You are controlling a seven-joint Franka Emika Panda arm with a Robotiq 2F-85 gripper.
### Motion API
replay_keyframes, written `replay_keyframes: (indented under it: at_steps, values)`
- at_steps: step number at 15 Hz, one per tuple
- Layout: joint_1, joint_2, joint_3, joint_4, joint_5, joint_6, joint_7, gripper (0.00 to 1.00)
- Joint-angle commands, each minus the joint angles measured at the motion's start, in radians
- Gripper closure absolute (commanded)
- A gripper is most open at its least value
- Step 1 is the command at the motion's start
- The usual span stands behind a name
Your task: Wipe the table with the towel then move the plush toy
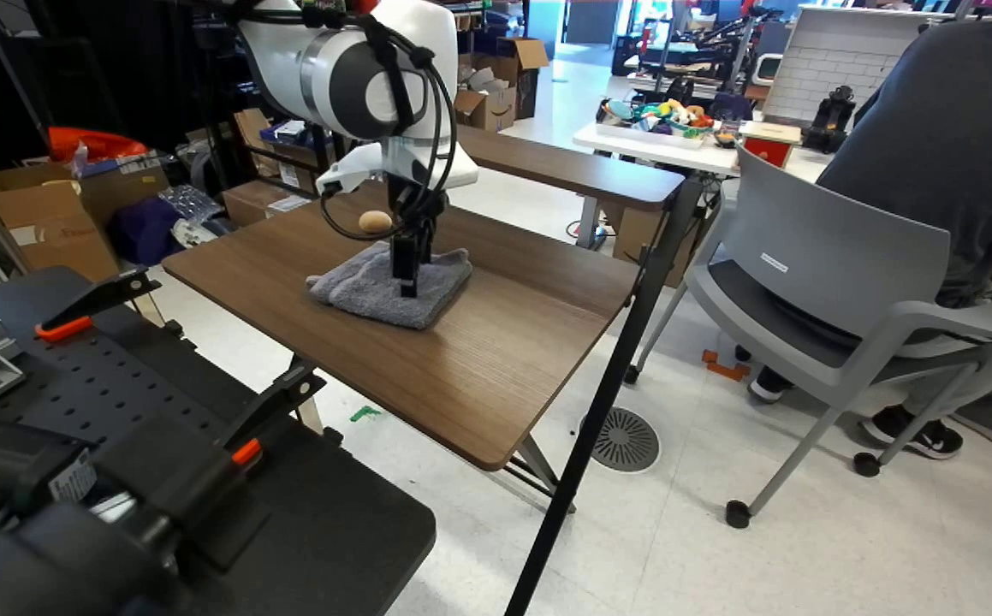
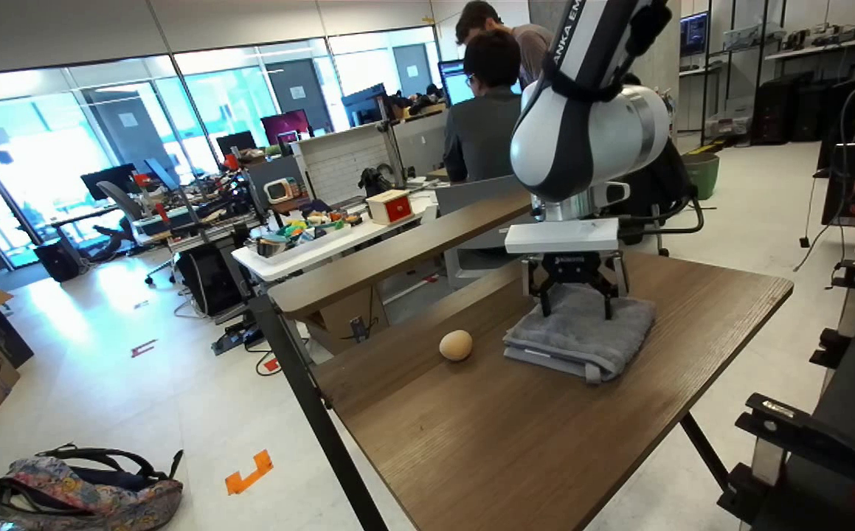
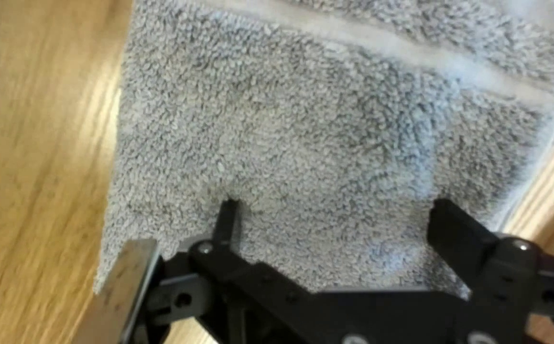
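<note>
wrist view, towel (image 3: 277, 110), pale stripe (image 3: 396, 45) slanting down rightward, long axis unclear, gripper (image 3: 336, 205) atop, spread wide, holding nothing

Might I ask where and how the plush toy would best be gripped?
I would grip the plush toy around its middle, coming from straight above with the jaws on opposite sides: it is small and ball-like, lies uncovered on the table, and sits apart from the folded grey towel. The open jaws look wide enough to span it.
</note>
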Motion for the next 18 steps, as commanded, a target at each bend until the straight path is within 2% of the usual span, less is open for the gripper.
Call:
replay_keyframes:
  at_steps: [1,5,11,15,17,18]
  values:
    - [-0.014,-0.097,0.03,-0.169,0.042,0.052,-0.119,0.0]
    - [-0.029,-0.149,0.063,-0.264,0.097,0.108,-0.208,0.0]
    - [-0.176,-0.222,0.272,-0.334,0.383,0.23,-0.438,0.0]
    - [-0.267,-0.274,0.378,-0.345,0.576,0.187,-0.613,0.0]
    - [-0.27,-0.3,0.376,-0.342,0.654,0.14,-0.672,0.0]
    - [-0.225,-0.308,0.326,-0.347,0.647,0.136,-0.662,0.0]
